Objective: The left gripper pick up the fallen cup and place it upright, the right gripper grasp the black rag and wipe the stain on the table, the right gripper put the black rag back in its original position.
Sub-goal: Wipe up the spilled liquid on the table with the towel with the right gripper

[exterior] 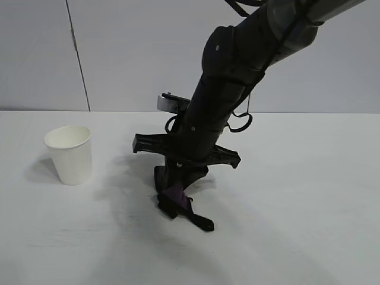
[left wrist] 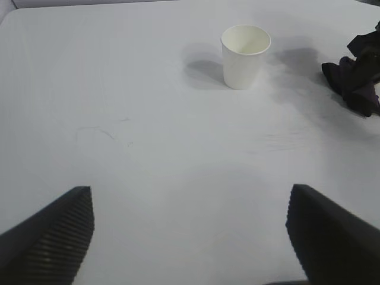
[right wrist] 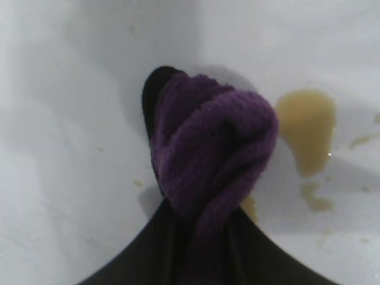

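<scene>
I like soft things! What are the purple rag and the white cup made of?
The black rag looks like soft terry cloth: fuzzy purple loops, bunched in the right gripper. The cup looks like matte paper, thin-walled with a rolled rim, though that's a guess.

Cup (exterior: 69, 154) stands left of rag (exterior: 176, 199) on table (exterior: 309, 208).

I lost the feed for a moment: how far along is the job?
Done: the cup stands upright on the table. In hand: the right end effector holds the rag beside the stain, which is unwiped. Left: wiping, then returning the rag. The left end effector waits open.
</scene>
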{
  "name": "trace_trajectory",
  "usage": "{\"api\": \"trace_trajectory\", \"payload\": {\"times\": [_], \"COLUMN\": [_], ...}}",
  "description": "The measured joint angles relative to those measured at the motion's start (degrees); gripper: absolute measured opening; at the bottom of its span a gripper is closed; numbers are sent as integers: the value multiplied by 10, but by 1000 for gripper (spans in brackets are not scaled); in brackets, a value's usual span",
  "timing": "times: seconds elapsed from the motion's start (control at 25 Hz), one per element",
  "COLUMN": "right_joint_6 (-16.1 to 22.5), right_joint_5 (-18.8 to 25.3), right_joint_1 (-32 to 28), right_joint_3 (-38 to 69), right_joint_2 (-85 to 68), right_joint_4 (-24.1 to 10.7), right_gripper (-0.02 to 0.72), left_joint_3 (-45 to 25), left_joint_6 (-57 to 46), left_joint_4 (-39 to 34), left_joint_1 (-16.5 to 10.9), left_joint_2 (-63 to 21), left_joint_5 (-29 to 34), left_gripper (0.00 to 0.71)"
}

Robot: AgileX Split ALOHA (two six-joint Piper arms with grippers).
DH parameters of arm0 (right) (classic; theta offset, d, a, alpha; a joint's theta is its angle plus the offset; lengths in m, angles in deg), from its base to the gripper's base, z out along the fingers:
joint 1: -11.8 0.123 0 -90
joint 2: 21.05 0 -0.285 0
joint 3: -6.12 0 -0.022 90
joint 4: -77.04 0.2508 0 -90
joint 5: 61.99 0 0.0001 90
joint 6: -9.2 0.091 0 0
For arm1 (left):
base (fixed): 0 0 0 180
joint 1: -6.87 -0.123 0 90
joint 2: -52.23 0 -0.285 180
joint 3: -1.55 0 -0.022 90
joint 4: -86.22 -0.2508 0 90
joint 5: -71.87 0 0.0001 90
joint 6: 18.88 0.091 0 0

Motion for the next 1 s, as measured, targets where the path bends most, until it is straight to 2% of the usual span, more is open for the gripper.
{"api": "trace_trajectory", "payload": {"times": [0.24, 0.36, 0.6, 0.84, 1.0], "right_joint_6": [-2, -3, 9, 23, 24], "right_joint_5": [11, 26, 76, 141, 147], "right_joint_1": [0, 0, 0, 0, 0], "right_joint_3": [-1, -3, -45, -92, -93], "right_joint_2": [0, 0, 5, 7, 8], "right_joint_4": [-2, -18, -75, -165, -179], "right_gripper": [99, 99, 99, 99, 99], "left_joint_3": [0, 0, 0, 0, 0], "left_joint_6": [0, 0, 0, 0, 0], "left_joint_4": [0, 0, 0, 0, 0], "left_joint_1": [0, 0, 0, 0, 0], "left_joint_2": [0, 0, 0, 0, 0], "left_joint_5": [0, 0, 0, 0, 0], "left_gripper": [633, 633, 633, 633, 633]}}
